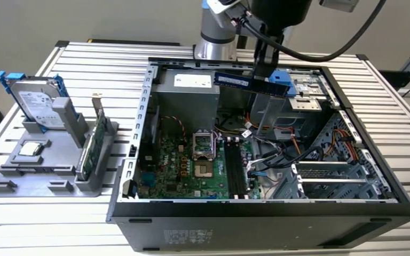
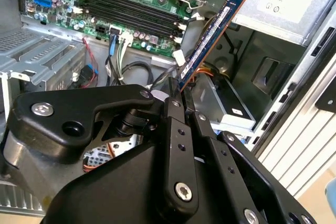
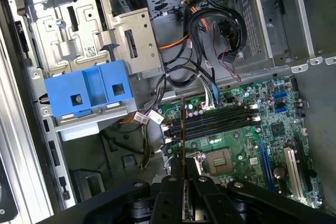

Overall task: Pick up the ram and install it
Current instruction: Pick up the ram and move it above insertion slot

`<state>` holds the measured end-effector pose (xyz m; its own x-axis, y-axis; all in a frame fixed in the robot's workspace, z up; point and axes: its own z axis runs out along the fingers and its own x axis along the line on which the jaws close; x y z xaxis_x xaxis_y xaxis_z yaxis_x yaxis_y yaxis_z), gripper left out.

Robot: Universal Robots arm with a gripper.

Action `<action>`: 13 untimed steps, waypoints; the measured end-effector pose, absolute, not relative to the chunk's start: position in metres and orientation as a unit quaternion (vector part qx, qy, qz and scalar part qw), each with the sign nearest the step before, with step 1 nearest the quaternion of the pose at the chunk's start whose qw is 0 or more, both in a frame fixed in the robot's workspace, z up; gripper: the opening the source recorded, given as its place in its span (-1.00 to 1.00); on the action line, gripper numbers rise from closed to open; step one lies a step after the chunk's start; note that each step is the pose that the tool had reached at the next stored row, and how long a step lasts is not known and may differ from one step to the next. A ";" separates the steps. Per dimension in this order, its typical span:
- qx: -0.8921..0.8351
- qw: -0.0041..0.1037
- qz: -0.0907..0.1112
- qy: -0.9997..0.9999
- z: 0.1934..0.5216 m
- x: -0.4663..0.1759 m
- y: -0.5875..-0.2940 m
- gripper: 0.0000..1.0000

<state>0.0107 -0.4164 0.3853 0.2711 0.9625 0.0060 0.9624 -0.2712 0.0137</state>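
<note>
The ram (image 1: pixel 244 82) is a long dark stick with a pale label. My gripper (image 1: pixel 264 74) is shut on it near its middle and holds it level in the air above the open computer case (image 1: pixel 262 210). In the second wrist view the ram (image 2: pixel 210 40) sticks out from my gripper (image 2: pixel 177 85) at a slant over the case's inside. In the first wrist view the ram (image 3: pixel 183 129) is seen edge-on, rising from my gripper (image 3: pixel 184 174) across the black memory slots (image 3: pixel 220 121). Those slots (image 1: pixel 235 168) lie on the green motherboard (image 1: pixel 183 170), well below the stick.
A grey holder (image 1: pixel 48 178) at the exterior view's left carries a silver hard drive with blue rails (image 1: pixel 38 101), a green card (image 1: pixel 94 141) and a small chip (image 1: pixel 30 149). Inside the case are a blue drive bracket (image 3: pixel 86 93), loose cables (image 3: pixel 210 30) and the CPU socket (image 3: pixel 218 158).
</note>
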 end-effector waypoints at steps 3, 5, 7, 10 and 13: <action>0.799 0.004 0.007 0.602 0.385 0.011 -0.416 -1.00; 0.799 0.004 0.007 0.601 0.385 0.011 -0.416 -1.00; 0.800 0.004 0.007 0.600 0.385 0.011 -0.416 -1.00; 0.800 0.004 0.007 0.600 0.385 0.011 -0.416 -1.00; 0.800 0.004 0.007 0.600 0.385 0.011 -0.416 -1.00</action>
